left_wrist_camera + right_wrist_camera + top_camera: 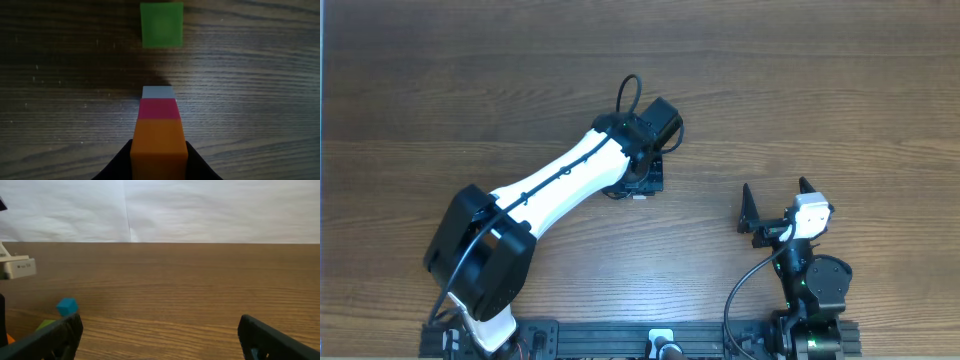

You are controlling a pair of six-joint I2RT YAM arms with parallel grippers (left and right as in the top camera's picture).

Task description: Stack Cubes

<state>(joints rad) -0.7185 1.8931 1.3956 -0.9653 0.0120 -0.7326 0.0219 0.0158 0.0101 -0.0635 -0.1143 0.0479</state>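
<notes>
Three cubes are stacked on the wooden table (820, 80): an orange cube (159, 142) uppermost, a pink cube (158, 108) beneath it, and a grey cube (158, 92) lowest, apparently resting on the wood. The orange cube is clasped by the left gripper (159, 152). A green cube (161, 24) is set apart. The right gripper (776, 192) is spread wide, holding nothing.

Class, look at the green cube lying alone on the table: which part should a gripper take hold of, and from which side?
Take the green cube by two opposite side faces, coming straight down from above. It sits flat on the table with its square top up, and stands apart from the stack, so there is likely room down either side.
</notes>
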